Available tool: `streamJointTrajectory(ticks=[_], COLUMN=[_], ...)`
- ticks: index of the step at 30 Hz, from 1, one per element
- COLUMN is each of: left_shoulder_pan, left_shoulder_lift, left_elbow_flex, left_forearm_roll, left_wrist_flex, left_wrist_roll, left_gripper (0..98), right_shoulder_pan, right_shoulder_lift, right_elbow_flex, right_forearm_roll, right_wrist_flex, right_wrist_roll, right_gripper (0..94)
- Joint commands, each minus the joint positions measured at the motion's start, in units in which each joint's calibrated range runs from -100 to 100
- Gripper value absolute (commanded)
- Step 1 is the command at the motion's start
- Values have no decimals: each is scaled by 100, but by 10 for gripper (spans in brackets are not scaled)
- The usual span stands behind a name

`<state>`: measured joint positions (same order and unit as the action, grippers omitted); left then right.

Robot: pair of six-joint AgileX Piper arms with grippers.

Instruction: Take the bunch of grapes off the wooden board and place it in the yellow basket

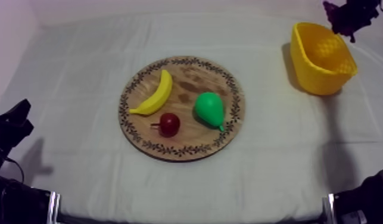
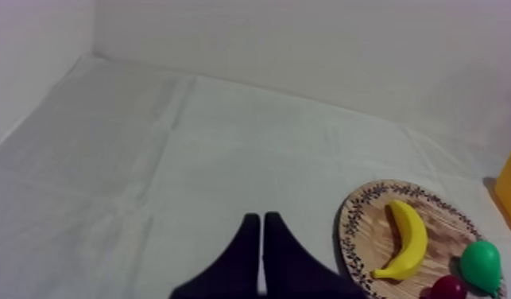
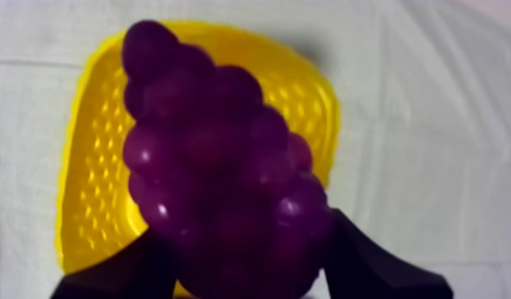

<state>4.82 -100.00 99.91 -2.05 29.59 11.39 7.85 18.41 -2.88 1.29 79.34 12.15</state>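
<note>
Grapes [image 3: 218,159] are pinched between the fingers of the right gripper [image 3: 246,266], over the yellow basket [image 3: 91,159]. Fingers of the left gripper [image 2: 262,219] are pressed together, the wooden board [image 2: 351,231] beside them.

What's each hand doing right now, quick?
Left hand: closed, holding nothing.
Right hand: closed on the bunch of grapes, over the yellow basket.

Creased grey-white tablecloth [image 1: 80,89], plain pale walls [image 2: 306,48] meeting in a corner
</note>
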Motion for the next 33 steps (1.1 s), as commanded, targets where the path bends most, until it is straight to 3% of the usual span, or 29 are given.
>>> streamJointTrajectory(ticks=[1, 14, 21, 28, 33], left_shoulder_pan=[0, 0, 0, 0, 0], left_shoulder_lift=[0, 0, 0, 0, 0], left_elbow_flex=[-2, -2, -2, -2, -2], left_forearm_roll=[-2, -2, -2, -2, -2], left_wrist_flex=[-1, -1, -1, -1, -1], left_wrist_roll=[1, 1, 1, 1, 1], left_gripper=[1, 1, 1, 1, 1], right_shoulder_pan=[-13, -175, -166, -153, -150], right_shoulder_lift=[69, 702, 828, 693, 532], right_elbow_flex=[183, 655, 585, 757, 904], right_forearm_roll=[-2, 29, -15, 5, 57], right_wrist_flex=[-53, -396, -601, -958, -1143], right_wrist_roll=[-29, -110, -31, 84, 123], right_gripper=[173, 205, 381, 619, 684])
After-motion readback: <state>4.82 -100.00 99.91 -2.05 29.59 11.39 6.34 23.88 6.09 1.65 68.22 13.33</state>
